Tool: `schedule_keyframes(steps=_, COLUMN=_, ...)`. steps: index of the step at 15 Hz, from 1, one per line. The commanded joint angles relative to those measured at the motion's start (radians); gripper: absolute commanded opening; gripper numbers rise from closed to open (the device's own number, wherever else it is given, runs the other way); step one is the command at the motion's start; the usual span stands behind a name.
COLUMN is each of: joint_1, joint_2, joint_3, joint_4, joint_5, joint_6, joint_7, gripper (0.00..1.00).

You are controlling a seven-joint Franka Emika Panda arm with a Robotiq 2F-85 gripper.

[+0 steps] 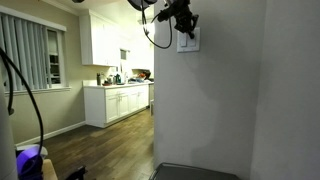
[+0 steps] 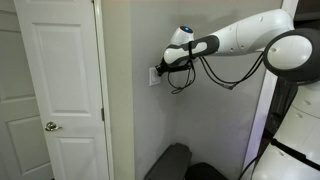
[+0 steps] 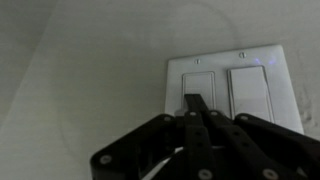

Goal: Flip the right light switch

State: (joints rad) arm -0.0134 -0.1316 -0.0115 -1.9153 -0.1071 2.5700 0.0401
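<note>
A small white wall plate [image 3: 225,62] holds two tall white rocker paddles. In the wrist view the right light switch [image 3: 251,90] is the left-hand paddle, and it is partly covered. My gripper [image 3: 192,102] is shut with nothing in it. Its joined fingertips lie over the lower part of the left-hand paddle [image 3: 199,82]; I cannot tell if they touch it. In both exterior views the gripper [image 1: 183,24] [image 2: 161,70] is up against the plate [image 1: 190,42] [image 2: 153,77] on the grey wall, and the paddles can be told apart in the first.
A white door [image 2: 60,90] stands beside the wall corner. A kitchen with white cabinets [image 1: 117,103] lies beyond the wall's edge. Black cables [image 2: 185,80] hang under the wrist. A dark object [image 2: 170,162] sits low by the wall.
</note>
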Motion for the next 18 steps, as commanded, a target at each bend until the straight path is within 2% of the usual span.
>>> schedule_keyframes(steps=1, joint_1=-0.014, joint_2=0.023, joint_3=0.015, joint_4=0.017, joint_5=-0.052, joint_6=0.061, joint_7=0.072, gripper=0.0)
schedule_keyframes(steps=5, joint_1=-0.014, joint_2=0.018, joint_3=0.016, joint_4=0.021, joint_5=-0.076, joint_6=0.007, joint_7=0.091, gripper=0.0)
schedule_keyframes(steps=13, joint_1=-0.008, joint_2=-0.124, joint_3=-0.015, joint_4=-0.003, joint_5=0.0, joint_6=-0.439, joint_7=0.0, gripper=0.0)
schedule_keyframes(steps=15, joint_1=-0.009, joint_2=-0.163, joint_3=-0.028, joint_4=-0.025, joint_5=0.02, joint_6=-0.524, joint_7=-0.008, gripper=0.0)
schedule_keyframes(steps=18, joint_1=-0.01, joint_2=-0.204, joint_3=-0.055, joint_4=-0.072, joint_5=0.076, joint_6=-0.59, joint_7=-0.018, gripper=0.0)
